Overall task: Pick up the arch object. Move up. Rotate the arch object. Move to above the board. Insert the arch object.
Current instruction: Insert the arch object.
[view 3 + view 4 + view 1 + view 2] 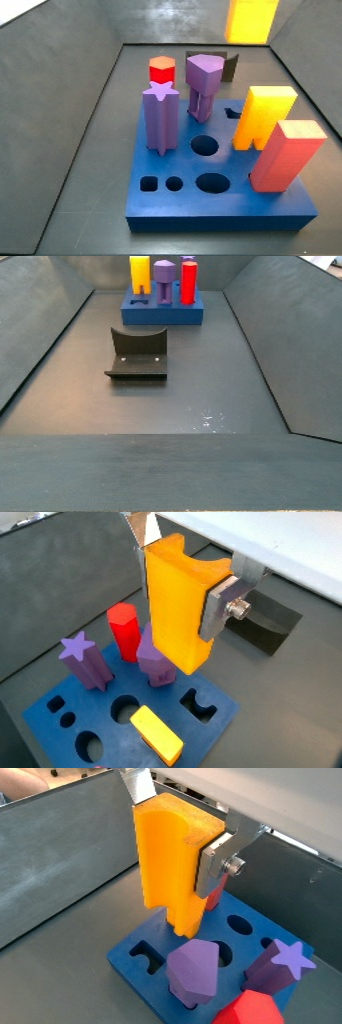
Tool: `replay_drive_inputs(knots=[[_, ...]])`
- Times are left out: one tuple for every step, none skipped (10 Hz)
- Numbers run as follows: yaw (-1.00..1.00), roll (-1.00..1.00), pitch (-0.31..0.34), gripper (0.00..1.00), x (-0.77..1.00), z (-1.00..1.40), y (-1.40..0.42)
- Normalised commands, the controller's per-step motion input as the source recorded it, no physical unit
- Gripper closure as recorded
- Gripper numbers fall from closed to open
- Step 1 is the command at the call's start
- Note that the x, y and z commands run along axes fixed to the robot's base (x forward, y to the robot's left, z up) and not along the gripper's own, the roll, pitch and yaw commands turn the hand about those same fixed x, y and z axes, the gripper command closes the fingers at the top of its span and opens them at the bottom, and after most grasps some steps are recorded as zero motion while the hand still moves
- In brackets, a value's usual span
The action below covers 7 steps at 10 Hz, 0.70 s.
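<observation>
a: where's the end effector (187, 574) right now?

b: up above the thick blue square slab with shaped holes (80, 707) — both wrist views show its flat silver plates clamped on the slim tall orange block with a groove along one side (178, 604), so it's gripping that piece. one silver finger (218, 860) presses flat against the block's side.

a: and the arch block itself?

b: upright, held clear of the board's top in both wrist views, lower end hanging over the slab (147, 958). in a side view only an orange-yellow patch (253, 18) shows at the upper edge, above the far end of the board (214, 205).

a: what's standing in the board?

b: a purple star-topped post (83, 660), a red hexagonal post (124, 629), and a purple pentagon-shaped post (195, 971), all upright in their holes. a side view also shows a big orange block with a yellow top (262, 117) and a salmon rectangular block (286, 155) standing on the slab's near side. round and oval holes (205, 145) are open between them.

a: anything else?

b: the flat yellow shape in a wrist view is the big orange block's top — and the dark l-shaped fixture (139, 353) stands on the grey desk (174, 406), apart from the board (163, 311).
</observation>
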Motion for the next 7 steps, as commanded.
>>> replay_drive_inputs(knots=[[0.00,0.08,0.096,1.00,1.00,-0.17,0.00],[0.00,0.20,0.213,1.00,1.00,-0.26,0.00],[0.00,0.30,0.316,1.00,0.93,-0.28,0.01],[0.00,0.30,0.339,1.00,0.89,-0.24,0.00],[0.00,0.23,0.277,1.00,0.98,-0.10,0.00],[0.00,0.13,0.191,1.00,1.00,-0.01,0.00],[0.00,0.04,0.123,1.00,1.00,-0.01,0.00]])
